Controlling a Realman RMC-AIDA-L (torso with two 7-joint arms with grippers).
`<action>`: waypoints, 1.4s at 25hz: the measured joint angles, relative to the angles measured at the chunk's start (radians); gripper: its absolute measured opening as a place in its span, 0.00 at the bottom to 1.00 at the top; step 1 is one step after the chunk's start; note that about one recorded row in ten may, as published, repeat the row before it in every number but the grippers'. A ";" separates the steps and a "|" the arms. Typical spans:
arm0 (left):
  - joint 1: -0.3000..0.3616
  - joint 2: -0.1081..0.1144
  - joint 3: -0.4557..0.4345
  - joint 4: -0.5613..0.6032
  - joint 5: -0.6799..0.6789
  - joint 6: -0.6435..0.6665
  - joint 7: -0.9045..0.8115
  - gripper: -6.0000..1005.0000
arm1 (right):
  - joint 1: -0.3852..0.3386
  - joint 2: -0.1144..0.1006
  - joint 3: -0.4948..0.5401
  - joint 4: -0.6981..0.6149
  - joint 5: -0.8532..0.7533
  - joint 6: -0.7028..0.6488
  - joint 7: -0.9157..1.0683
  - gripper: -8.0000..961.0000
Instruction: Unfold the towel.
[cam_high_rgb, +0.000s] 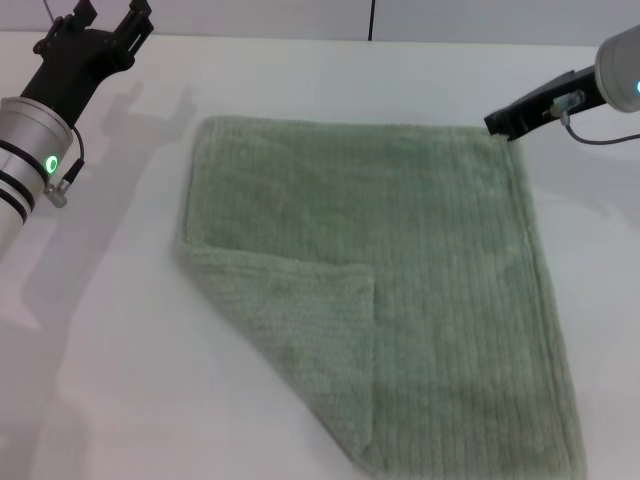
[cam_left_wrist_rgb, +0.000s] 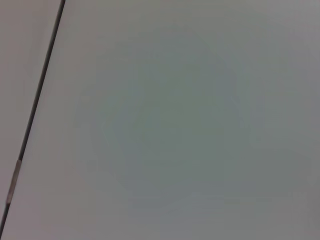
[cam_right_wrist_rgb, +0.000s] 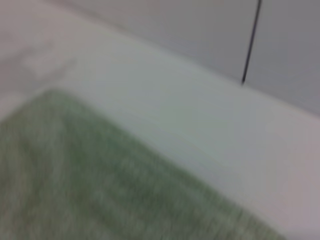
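Note:
The pale sage-green towel (cam_high_rgb: 400, 270) lies spread on the white table (cam_high_rgb: 110, 350). Its near-left corner is folded over onto itself as a triangular flap (cam_high_rgb: 300, 320). My right gripper (cam_high_rgb: 503, 122) is at the towel's far right corner, at or just above the cloth. The right wrist view shows the towel's edge (cam_right_wrist_rgb: 85, 180) on the table. My left gripper (cam_high_rgb: 108, 22) is open and empty, raised at the far left, well clear of the towel. The left wrist view shows only a pale surface with a dark seam.
A pale wall with a dark vertical seam (cam_high_rgb: 372, 20) stands behind the table. Bare table surface lies left of the towel and along its far edge (cam_high_rgb: 330, 80).

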 joint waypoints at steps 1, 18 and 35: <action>-0.001 0.000 0.000 0.000 0.000 0.000 0.000 0.75 | 0.058 -0.021 -0.001 0.093 -0.007 -0.019 -0.022 0.01; -0.015 0.000 0.005 0.000 0.000 0.002 -0.014 0.75 | 0.240 -0.052 0.009 0.494 -0.022 0.091 -0.200 0.01; -0.021 0.000 0.036 0.002 0.000 0.002 -0.034 0.75 | 0.248 -0.061 0.010 0.566 -0.022 0.114 -0.229 0.01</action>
